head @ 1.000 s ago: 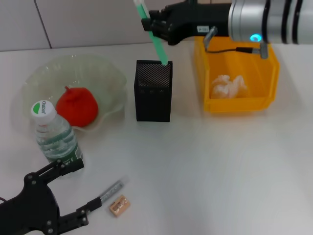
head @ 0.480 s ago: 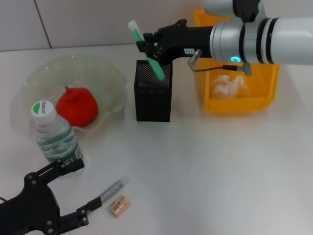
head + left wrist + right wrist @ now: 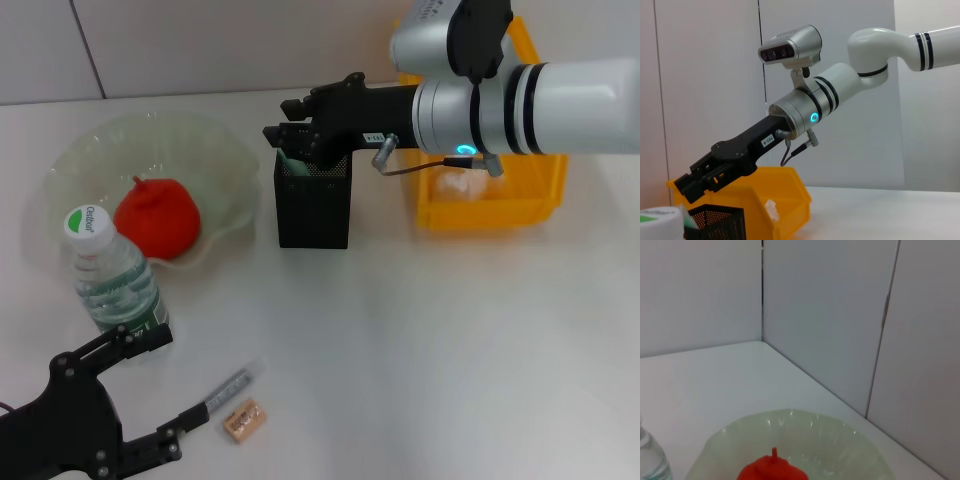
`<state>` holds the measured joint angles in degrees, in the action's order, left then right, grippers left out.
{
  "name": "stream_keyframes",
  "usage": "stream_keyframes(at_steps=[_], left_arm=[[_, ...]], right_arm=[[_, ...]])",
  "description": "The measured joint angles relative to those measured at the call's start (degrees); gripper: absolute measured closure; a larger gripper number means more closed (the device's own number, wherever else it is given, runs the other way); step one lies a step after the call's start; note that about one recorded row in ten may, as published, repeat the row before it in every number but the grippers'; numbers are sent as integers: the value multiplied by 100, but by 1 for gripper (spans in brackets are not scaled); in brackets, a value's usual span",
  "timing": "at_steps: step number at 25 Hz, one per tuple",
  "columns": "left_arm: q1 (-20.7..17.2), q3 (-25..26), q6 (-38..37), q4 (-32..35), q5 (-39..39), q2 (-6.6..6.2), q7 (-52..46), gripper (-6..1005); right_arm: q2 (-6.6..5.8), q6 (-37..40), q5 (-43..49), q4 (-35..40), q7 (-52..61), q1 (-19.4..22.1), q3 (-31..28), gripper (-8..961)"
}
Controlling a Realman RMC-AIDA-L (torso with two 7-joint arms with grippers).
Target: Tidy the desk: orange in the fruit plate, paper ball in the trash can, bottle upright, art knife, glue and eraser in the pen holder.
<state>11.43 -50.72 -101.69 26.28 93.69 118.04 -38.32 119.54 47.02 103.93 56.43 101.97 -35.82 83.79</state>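
My right gripper [image 3: 300,140] is just opening over the black mesh pen holder [image 3: 314,200]. A green stick-shaped tool [image 3: 288,158] stands inside, only its top showing at the rim; I cannot tell whether it is the art knife or the glue. A thin grey stick [image 3: 232,385] and the tan eraser [image 3: 245,418] lie on the table near my open, empty left gripper [image 3: 172,388]. The bottle [image 3: 115,275] stands upright. The orange [image 3: 157,215] rests in the fruit plate [image 3: 215,150]. The paper ball [image 3: 462,183] lies in the yellow trash can [image 3: 500,210], partly hidden by my arm.
The trash can stands right of the pen holder, the fruit plate left of it. A wall runs behind the table. The white tabletop [image 3: 450,350] stretches in front and to the right.
My right gripper came down onto the pen holder. The green tool, which stuck out above the fingers before, has slid down inside. The left arm has not moved.
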Motion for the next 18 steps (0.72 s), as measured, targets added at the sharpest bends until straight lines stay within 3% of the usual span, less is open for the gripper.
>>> stream_keyframes(at_steps=[8, 10, 16, 18], left_arm=[[-32, 0, -7, 15, 0, 0, 0, 200], [-45, 0, -16, 21, 0, -1, 0, 200], [-67, 13, -25, 7, 0, -17, 9, 200], [-71, 26, -29, 2, 0, -19, 18, 200]], right_arm=[[-7, 66, -108, 186, 83, 129, -26, 606], [-20, 116, -264, 350, 86, 225, -40, 360], [-28, 831, -749, 1090, 6, 646, -228, 151], [-33, 1197, -960, 1274, -136, 817, -300, 135]])
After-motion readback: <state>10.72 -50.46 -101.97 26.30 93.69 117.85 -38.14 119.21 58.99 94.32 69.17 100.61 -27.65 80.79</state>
